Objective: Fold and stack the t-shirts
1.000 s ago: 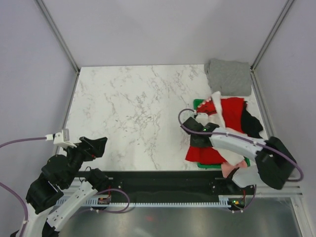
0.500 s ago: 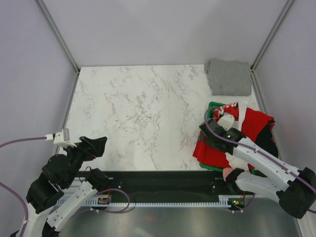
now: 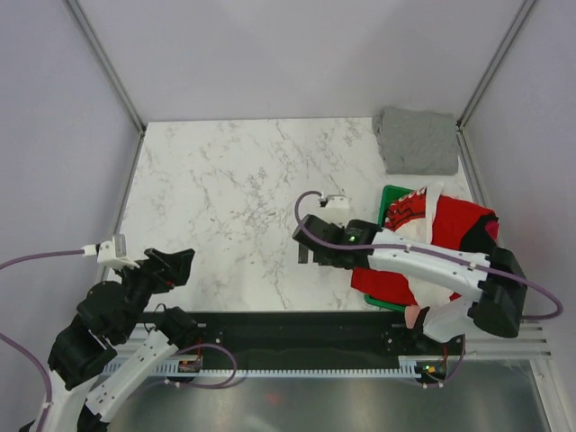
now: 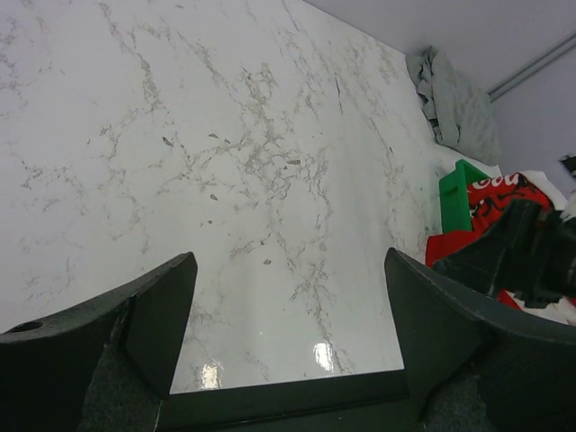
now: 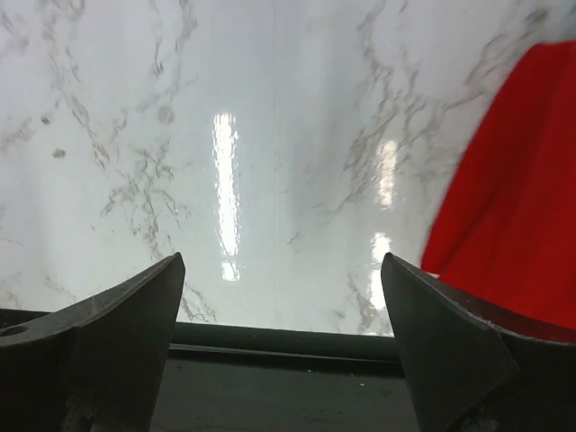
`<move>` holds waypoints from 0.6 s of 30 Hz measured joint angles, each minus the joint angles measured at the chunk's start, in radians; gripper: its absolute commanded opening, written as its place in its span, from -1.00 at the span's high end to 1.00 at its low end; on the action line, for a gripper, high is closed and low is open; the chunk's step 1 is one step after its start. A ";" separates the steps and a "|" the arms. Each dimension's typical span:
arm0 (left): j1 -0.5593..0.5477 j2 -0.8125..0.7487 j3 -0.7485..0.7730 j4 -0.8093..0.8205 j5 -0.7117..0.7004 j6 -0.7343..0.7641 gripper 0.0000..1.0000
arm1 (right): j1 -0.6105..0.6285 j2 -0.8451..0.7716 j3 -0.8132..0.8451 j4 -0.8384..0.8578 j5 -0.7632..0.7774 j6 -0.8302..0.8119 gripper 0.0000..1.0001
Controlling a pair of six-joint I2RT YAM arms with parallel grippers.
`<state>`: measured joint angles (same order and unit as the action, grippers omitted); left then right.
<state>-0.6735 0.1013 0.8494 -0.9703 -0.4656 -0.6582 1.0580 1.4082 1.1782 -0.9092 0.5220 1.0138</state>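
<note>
**Shirts heaped at the right, both arms empty**

The marble desk (image 3: 225,198) carries a green crate (image 3: 389,196) at its right edge, heaped with red, white and black t-shirts (image 3: 454,225). A grey folded shirt (image 3: 417,140) lies in the far right corner. The right fingers (image 3: 307,243) hover over bare marble just left of the heap, spread wide and grasping nothing. The left fingers (image 3: 178,267), at the near left, are likewise released and empty.

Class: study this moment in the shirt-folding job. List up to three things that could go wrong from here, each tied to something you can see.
1. The right arm lies across the tangled shirts in the green crate; swinging it might drag them out.
2. Red, white and black fabric overlap, so one grab may lift several.
3. The pink shirt lies at the near edge of the table and could slip off.
</note>
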 measured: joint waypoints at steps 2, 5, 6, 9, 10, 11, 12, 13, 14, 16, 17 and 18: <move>0.000 0.000 0.000 0.000 -0.003 0.000 -0.84 | 0.024 0.046 -0.063 0.090 -0.051 0.019 -0.96; 0.000 -0.004 0.000 0.000 -0.004 0.000 -0.84 | 0.014 0.055 -0.216 0.124 -0.083 0.058 -0.96; 0.000 -0.006 0.000 0.000 -0.004 0.000 -0.84 | 0.003 0.047 -0.266 0.117 -0.085 0.073 -0.96; 0.000 -0.010 0.000 0.000 -0.004 0.000 -0.84 | -0.103 -0.061 -0.425 0.122 -0.111 0.115 -0.96; 0.000 -0.010 0.000 0.000 -0.003 0.000 -0.84 | -0.154 -0.117 -0.465 0.123 -0.126 0.119 -0.96; 0.000 -0.010 0.000 0.000 -0.003 0.000 -0.84 | -0.224 -0.200 -0.515 0.127 -0.137 0.120 -0.96; 0.000 -0.010 0.000 0.000 -0.004 0.000 -0.84 | -0.279 -0.275 -0.548 0.114 -0.139 0.123 -0.96; 0.000 -0.009 0.000 0.000 -0.003 0.000 -0.84 | -0.319 -0.345 -0.569 0.086 -0.130 0.125 -0.96; 0.000 -0.008 0.000 0.000 -0.003 0.000 -0.84 | -0.338 -0.392 -0.574 0.056 -0.124 0.127 -0.96; 0.000 -0.007 0.000 0.000 -0.003 0.000 -0.84 | -0.357 -0.403 -0.552 0.018 -0.096 0.126 -0.96; 0.000 -0.007 0.000 0.000 -0.003 0.000 -0.84 | -0.364 -0.380 -0.528 -0.008 -0.084 0.121 -0.96; 0.001 -0.006 0.000 0.000 -0.003 0.000 -0.84 | -0.369 -0.352 -0.504 -0.024 -0.073 0.114 -0.96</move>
<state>-0.6727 0.0948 0.8490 -0.9703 -0.4690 -0.6582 0.6891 1.0557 0.6746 -0.9329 0.4488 1.1278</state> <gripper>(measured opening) 0.922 0.982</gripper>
